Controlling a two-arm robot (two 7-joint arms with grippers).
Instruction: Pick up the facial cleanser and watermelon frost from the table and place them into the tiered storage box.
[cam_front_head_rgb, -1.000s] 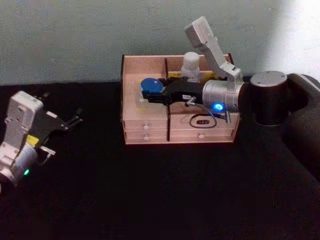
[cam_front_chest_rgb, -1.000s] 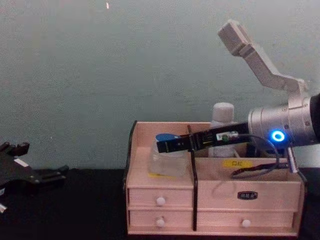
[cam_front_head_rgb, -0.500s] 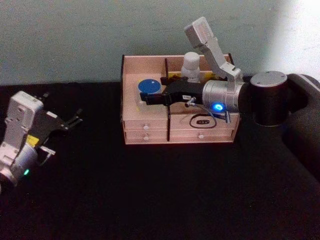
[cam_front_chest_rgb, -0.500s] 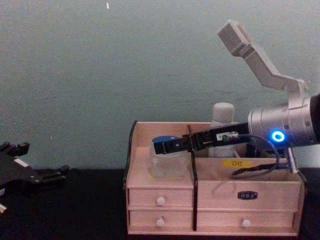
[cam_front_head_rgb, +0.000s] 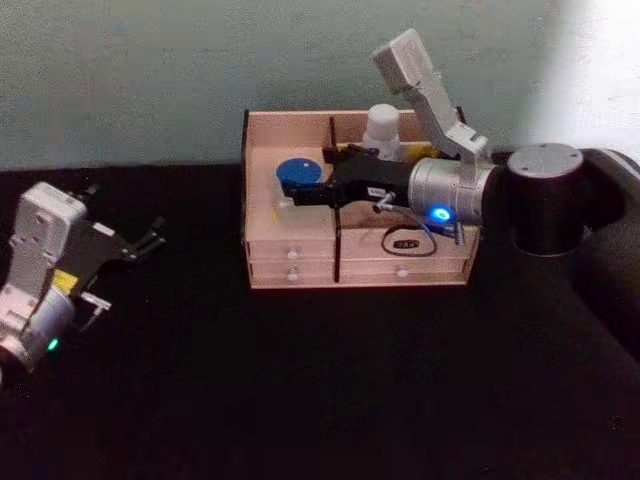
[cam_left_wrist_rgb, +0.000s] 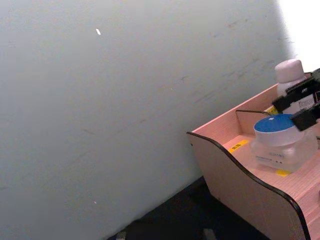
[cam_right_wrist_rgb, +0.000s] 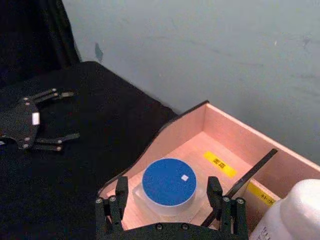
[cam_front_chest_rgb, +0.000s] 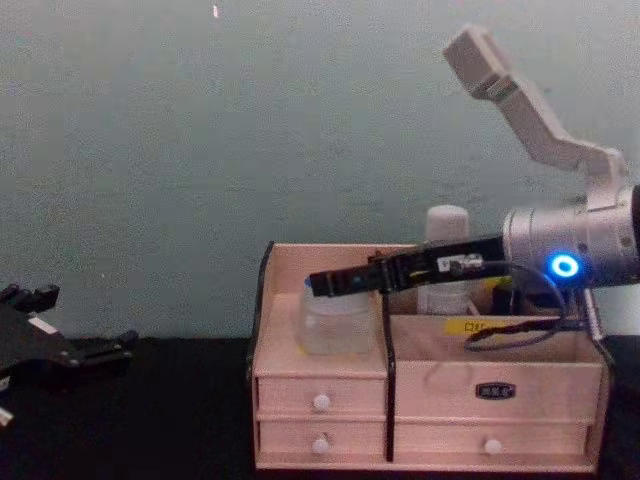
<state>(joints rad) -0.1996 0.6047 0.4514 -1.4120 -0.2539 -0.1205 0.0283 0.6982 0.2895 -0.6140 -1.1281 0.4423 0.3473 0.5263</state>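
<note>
Containers sit in the tiered storage box (cam_front_head_rgb: 300, 262), among them a clear jar with a blue lid (cam_front_head_rgb: 293, 173) in the left compartment and a white bottle (cam_front_head_rgb: 381, 130) in a back compartment to its right. The box stands on the black table (cam_front_head_rgb: 300, 390) against the wall, drawers facing the robot.

Your right gripper (cam_front_head_rgb: 288, 198) reaches in from the right across the box's dark centre divider and hangs over the left compartment. In the right wrist view its fingers (cam_right_wrist_rgb: 121, 192) are spread wide, one on each side of the jar (cam_right_wrist_rgb: 169, 184), with gaps visible between pads and jar, so nothing is pinched. The jar rests upright on the compartment floor, near the yellow label (cam_right_wrist_rgb: 219, 164) on the floor behind it. In the chest view the gripper (cam_front_chest_rgb: 322, 285) sits about level with the jar's lid; whether it touches the lid cannot be told.

Your left gripper (cam_front_head_rgb: 140, 243) is parked well to the left of the box, low over the table, fingers spread and holding nothing. The left wrist view shows the box's curved side wall (cam_left_wrist_rgb: 235, 175) with the jar (cam_left_wrist_rgb: 280, 142) behind it.
</note>
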